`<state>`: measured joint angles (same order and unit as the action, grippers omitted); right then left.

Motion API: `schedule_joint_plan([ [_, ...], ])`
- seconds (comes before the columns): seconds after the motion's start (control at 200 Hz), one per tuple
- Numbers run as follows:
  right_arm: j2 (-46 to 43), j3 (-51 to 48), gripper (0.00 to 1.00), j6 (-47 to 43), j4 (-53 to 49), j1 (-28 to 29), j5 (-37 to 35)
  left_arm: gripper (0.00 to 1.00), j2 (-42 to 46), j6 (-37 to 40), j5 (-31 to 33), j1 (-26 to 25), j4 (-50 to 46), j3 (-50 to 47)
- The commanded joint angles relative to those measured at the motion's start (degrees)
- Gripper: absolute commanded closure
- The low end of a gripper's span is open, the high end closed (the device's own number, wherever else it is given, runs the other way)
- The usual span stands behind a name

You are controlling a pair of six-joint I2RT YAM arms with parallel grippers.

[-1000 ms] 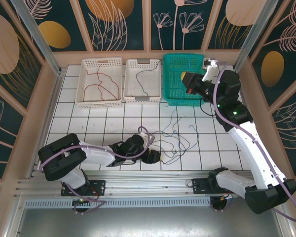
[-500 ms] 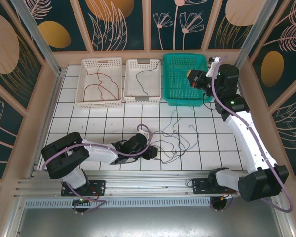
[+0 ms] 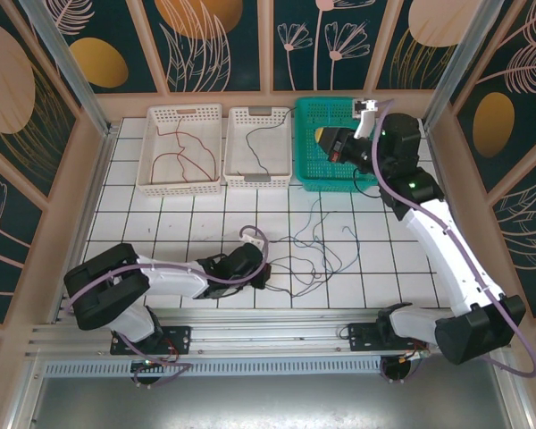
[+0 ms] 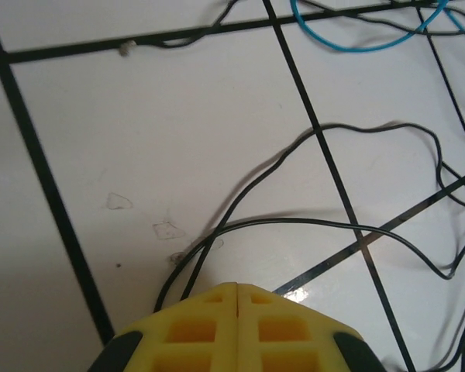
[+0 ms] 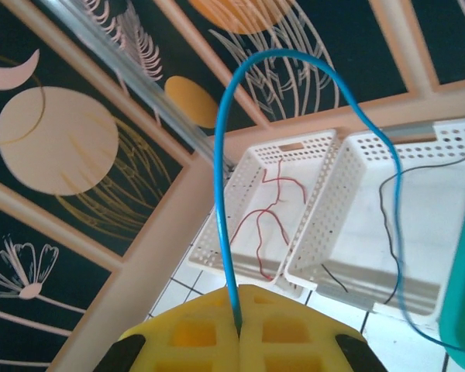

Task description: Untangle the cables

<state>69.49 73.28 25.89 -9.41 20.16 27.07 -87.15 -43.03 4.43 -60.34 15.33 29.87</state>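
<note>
Top external view: black cables (image 3: 311, 256) lie tangled on the tiled table (image 3: 161, 223), with the left gripper (image 3: 263, 280) low at their edge. Its fingers are pressed together, and two black strands vanish beneath them, so I cannot tell if one is pinched. The right gripper (image 5: 239, 306) clamps a blue cable (image 5: 220, 194), which arcs up, then drops beside the teal basket (image 3: 335, 186), its far end cut off.

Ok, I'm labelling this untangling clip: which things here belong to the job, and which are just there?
Job: black cables on the tiles; blue cable in the right gripper; red cable in the left white basket.
Just there: lilac arm cable; patterned wall panels.
</note>
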Motion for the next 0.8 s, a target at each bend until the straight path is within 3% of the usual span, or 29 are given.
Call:
schedule_joint_plan([
  [0.0, -0.1, 2.1, 1.0, -1.9, 0.3, 1.1, 0.0, 1.0, 4.6, 1.0, 3.6, 0.1, -2.5, -0.9],
  [0.315, 1.8, 1.8, 1.0, -2.5, 0.2, 2.7, -0.4, 1.0, 13.8, 2.0, 5.7, 0.1, -5.1, -1.2],
  [0.671, 3.5, 6.5, 1.0, -3.5, -1.5, 1.8, -5.5, 0.63, 13.6, 0.8, 6.4, 0.1, -6.2, -3.4],
  [0.796, 4.4, 7.4, 1.0, -3.6, -1.8, 1.3, -8.1, 0.6, 12.0, 0.6, 5.5, 0.1, -5.6, -3.5],
])
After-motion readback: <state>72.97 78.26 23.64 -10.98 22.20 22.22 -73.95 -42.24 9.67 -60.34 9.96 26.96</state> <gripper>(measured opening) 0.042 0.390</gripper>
